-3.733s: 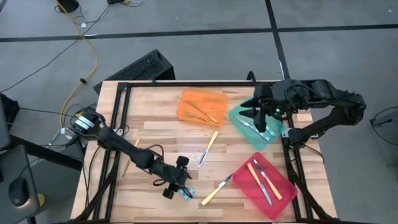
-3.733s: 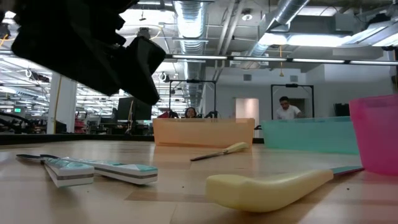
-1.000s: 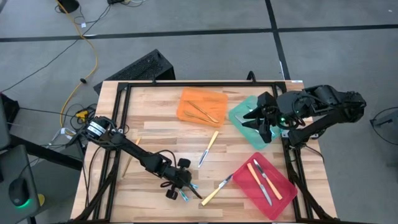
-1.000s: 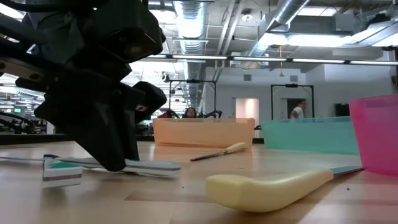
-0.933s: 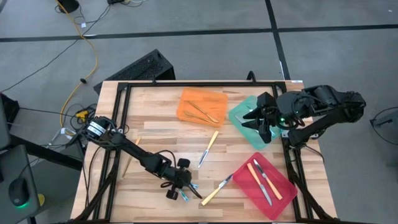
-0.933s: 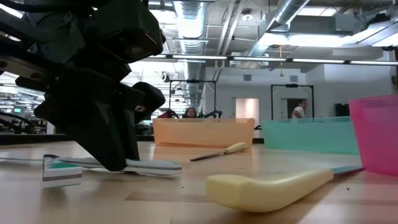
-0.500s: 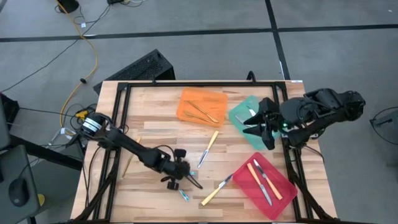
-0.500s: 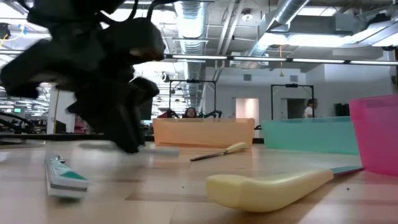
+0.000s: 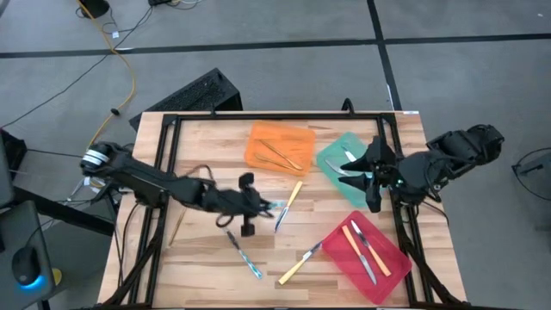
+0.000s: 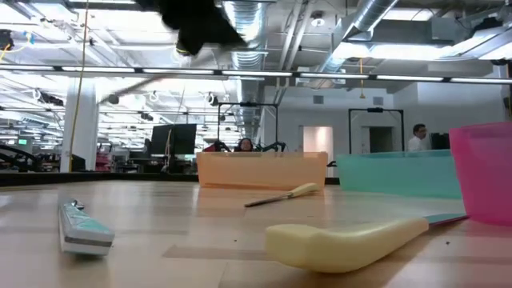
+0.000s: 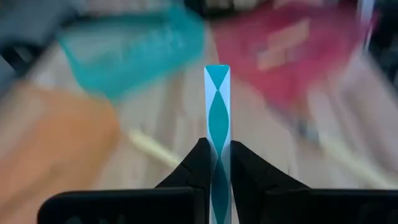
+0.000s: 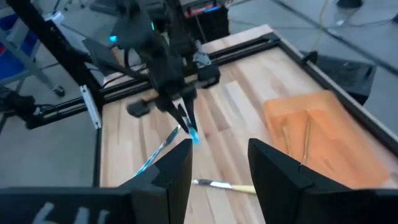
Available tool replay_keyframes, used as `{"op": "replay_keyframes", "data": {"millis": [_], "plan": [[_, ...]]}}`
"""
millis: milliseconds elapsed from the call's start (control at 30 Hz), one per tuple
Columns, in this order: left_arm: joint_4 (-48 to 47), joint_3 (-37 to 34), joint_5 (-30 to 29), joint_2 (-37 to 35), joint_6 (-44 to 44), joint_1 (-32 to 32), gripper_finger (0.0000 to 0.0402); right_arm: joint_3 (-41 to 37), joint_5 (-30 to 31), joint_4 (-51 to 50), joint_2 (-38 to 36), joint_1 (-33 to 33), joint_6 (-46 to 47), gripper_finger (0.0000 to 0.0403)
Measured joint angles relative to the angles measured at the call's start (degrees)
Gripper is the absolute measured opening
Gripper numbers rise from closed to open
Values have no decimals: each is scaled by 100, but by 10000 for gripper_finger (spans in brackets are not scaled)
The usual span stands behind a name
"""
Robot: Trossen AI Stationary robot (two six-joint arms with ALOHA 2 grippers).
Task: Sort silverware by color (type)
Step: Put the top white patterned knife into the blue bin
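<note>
Wooden table (image 9: 198, 159) carries three trays. Left gripper (image 9: 256, 207) hangs mid-table, pinching one blue-handled utensil (image 11: 217, 130) near its end, so only the handle end sticks out ahead of the fingers. Risk as I judge it: that hold is narrow, and the piece may swivel or slip before reaching the green tray (image 9: 331, 159). A second blue piece (image 9: 247, 257) lies below it. Right gripper (image 9: 368, 176) hovers spread over the green tray.

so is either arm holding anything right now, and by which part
The left end effector is shut on a blue-handled utensil, pinching it on the handle. The right end effector, open over the green tray, holds nothing.
</note>
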Motion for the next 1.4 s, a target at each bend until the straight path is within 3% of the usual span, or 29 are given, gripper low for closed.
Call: {"op": "replay_keyframes", "data": {"millis": [300, 467, 600, 733, 900, 1100, 1400], "plan": [[2031, 11, -80, -1057, 415, 351, 20, -382, 1376, 529, 62, 373, 199, 177], [3413, 11, 225, -1157, 549, 454, 20, -911, 1596, 1550, 207, 174, -475, 177], [4150, 11, 582, -1184, 467, 580, 20, -1067, 1090, 2608, 313, -106, -1233, 177], [4582, 11, 787, -1184, 458, 662, 20, -1067, 175, 3506, 482, -478, -1879, 177], [4853, 13, 1062, -1182, 452, 763, 20, -1067, -869, 4294, 807, -1030, -2056, 186], [5178, 15, 1101, -1089, 283, 774, 20, -1071, -1826, 4644, 1277, -1552, -2052, 229], [5385, 15, 1109, -1095, 179, 776, 20, -1051, -2098, 5620, 1632, -1719, -2502, 239]]}}
